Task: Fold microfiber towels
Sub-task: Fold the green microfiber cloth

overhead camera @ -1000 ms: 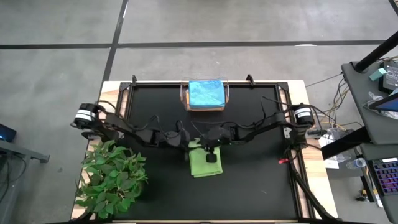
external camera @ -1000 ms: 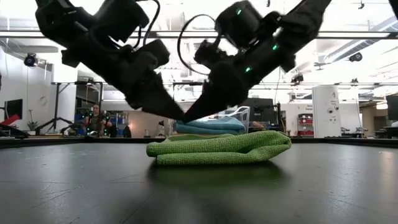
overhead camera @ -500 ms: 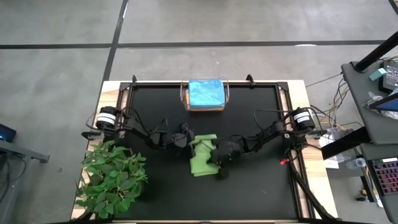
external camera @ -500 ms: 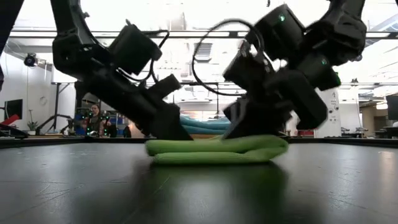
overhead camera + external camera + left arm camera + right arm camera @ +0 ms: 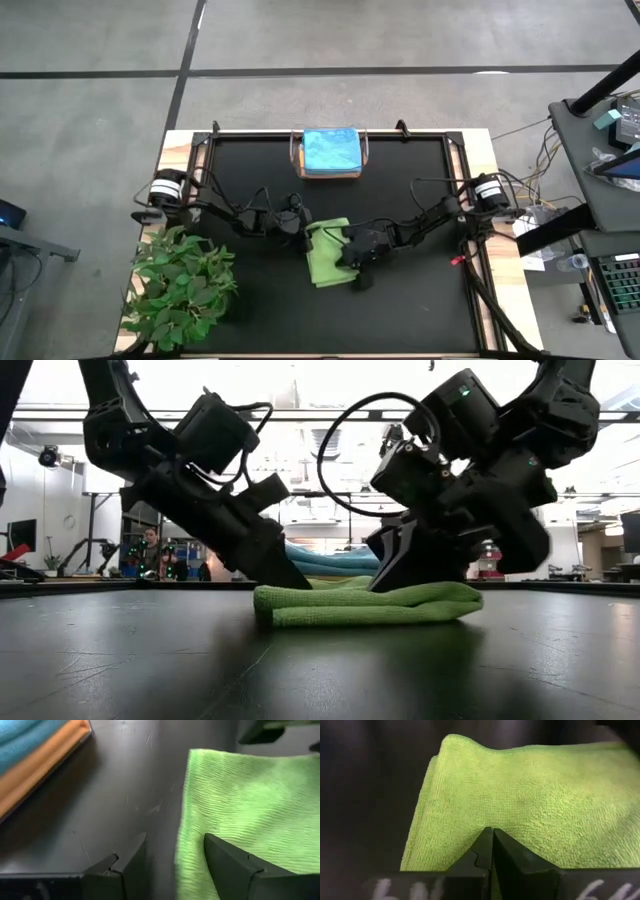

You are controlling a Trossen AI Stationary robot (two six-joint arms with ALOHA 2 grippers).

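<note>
A lime green towel (image 5: pixel 327 256), folded into a thick pad, lies flat on the black table top; it also shows in the low view (image 5: pixel 365 604). My left gripper (image 5: pixel 303 232) is open at the towel's far left edge, with one finger over the cloth and one over the bare table in the left wrist view (image 5: pixel 172 845). My right gripper (image 5: pixel 347 258) is shut and sits down on the towel's top, as the right wrist view (image 5: pixel 492 832) shows. A light blue towel (image 5: pixel 331 150) lies on top of a stack in the bin. My left gripper straddles the towel's left edge (image 5: pixel 182 845), slanting down from the table's left. I cannot tell whether a finger touches the cloth. My right gripper presses its shut fingertips (image 5: pixel 490 845) on the towel's top layer (image 5: pixel 520 805), slanting down from the table's right. The towel lies flat on the table.
A clear bin (image 5: pixel 296 152) with stacked towels, an orange one (image 5: pixel 45 765) below the blue, stands at the table's far edge. A leafy green plant (image 5: pixel 180 285) fills the near left corner. People and furniture show in the room behind (image 5: pixel 150 550).
My right gripper has come down from above the towel's far edge onto its top and gone toward the table's near right. My left gripper has come down beside the towel's edge. The towel has slid a little toward the right.
</note>
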